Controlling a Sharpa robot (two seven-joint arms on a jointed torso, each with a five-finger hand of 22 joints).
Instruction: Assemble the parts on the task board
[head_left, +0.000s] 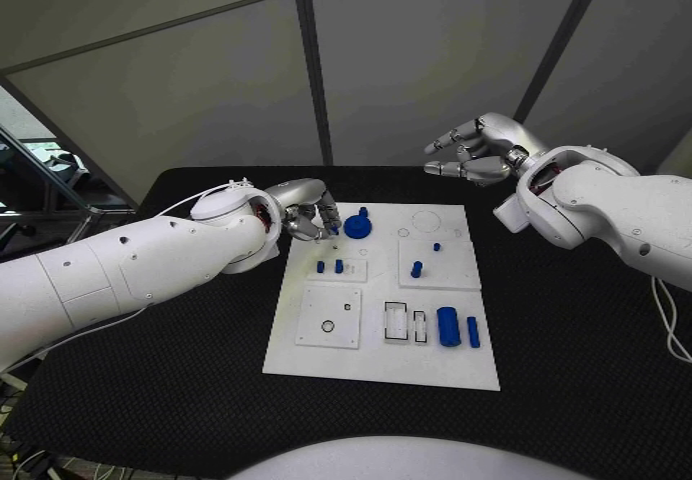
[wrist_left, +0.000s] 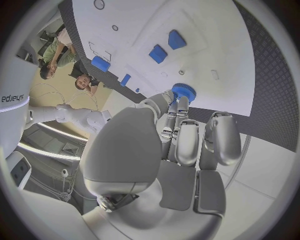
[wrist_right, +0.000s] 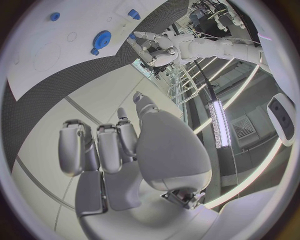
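The white task board (head_left: 382, 350) lies in the middle of the black table. A blue gear (head_left: 358, 226) with a small knob sits at the board's far left corner. My left hand (head_left: 307, 218) is right beside it, and its fingertips (wrist_left: 182, 101) are at a small blue peg; I cannot tell whether they grip it. Small blue pegs (head_left: 339, 266) (head_left: 417, 268) stand mid-board. A blue cylinder (head_left: 449, 327) and a blue bar (head_left: 473, 331) lie at the near right. My right hand (head_left: 473, 150) hangs above the table's far edge with its fingers curled in and nothing in them.
The board has a raised square plate (head_left: 330, 317) with a hole, rectangular slots (head_left: 405, 322) and a round outline (head_left: 428, 220). Black table (head_left: 577, 330) surrounds the board on all sides. A metal frame (head_left: 43, 175) stands at the far left.
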